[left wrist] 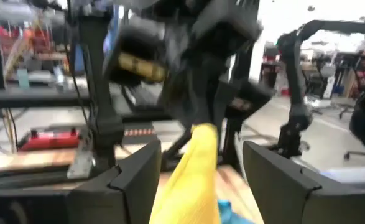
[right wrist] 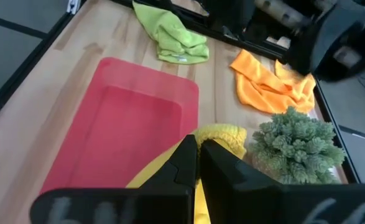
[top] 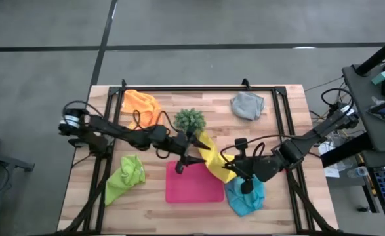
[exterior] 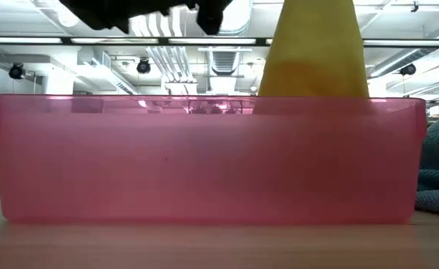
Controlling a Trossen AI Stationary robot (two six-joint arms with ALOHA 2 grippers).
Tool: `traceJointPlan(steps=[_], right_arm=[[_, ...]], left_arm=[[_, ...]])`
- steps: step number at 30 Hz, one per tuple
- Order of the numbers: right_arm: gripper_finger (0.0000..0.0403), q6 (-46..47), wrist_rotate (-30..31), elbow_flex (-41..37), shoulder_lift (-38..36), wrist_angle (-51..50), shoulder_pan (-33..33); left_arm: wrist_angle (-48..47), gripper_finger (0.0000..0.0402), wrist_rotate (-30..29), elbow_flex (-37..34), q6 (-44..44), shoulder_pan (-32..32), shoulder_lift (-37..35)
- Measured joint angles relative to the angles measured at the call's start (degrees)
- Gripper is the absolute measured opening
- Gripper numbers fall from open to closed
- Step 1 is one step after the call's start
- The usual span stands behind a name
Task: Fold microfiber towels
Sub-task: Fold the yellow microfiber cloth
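Note:
A yellow towel [top: 213, 157] runs as a band from beside the plant [top: 189, 120] to my right gripper [top: 237, 172], which is shut on it. My left gripper [left wrist: 201, 165] stands open just past the pink tray's [top: 193, 185] far edge. The towel hangs beyond its fingertips, and I cannot tell whether they touch it. In the low view the yellow towel [exterior: 312, 52] rises behind the tray, narrowing upward. A blue towel [top: 246, 196] lies under the right gripper. The green towel [top: 126, 177], orange towel [top: 140, 103] and grey towel [top: 246, 105] lie crumpled on the table. My right gripper pinches a bunched part of the yellow towel [right wrist: 222, 134] between its two shut fingers [right wrist: 182, 158], slanting down from the table's right side. In the left wrist view the cloth narrows to the held point [left wrist: 204, 130] and widens below it, sloping down toward my left gripper.
The pink tray sits at the table's near middle with the spiky plant just behind it. Black frame rails [top: 199, 87] run along the table's far and side edges. Bare wood [top: 153, 210] shows near the front left.

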Motion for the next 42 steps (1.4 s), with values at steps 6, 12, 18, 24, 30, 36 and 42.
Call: traceJointPlan(steps=[6,12,18,24,30,36,42], right_arm=[[0.0008,0.5,0.0,-0.6,0.0,0.0,0.0],[0.0008,1.0,0.0,-0.7,0.0,0.0,0.0],[0.0008,1.0,0.0,-0.7,0.0,0.0,0.0],[0.0008,0.9,0.0,-0.7,0.0,0.0,0.0],[0.0009,1.0,0.0,-0.7,0.0,0.0,0.0],[0.0047,2.6,0.5,-0.7,-0.5,0.0,0.0],[0.0119,4.6,0.5,-0.8,-3.8,-0.7,0.0]], left_arm=[[0.3,0.0212,5.5,6.2,-1.1,0.0,7.2],[0.3,0.0212,7.2,9.4,-1.5,0.1,11.7],[0.2,0.0203,7.7,10.2,-4.3,0.0,14.1],[0.2,0.0152,7.6,10.5,-3.9,0.0,14.2],[0.3,0.0038,7.6,10.5,-0.6,0.0,13.8],[0.3,0.0002,7.5,10.5,0.7,0.0,13.8],[-0.1,0.0001,7.3,10.1,2.2,-0.2,12.1]])
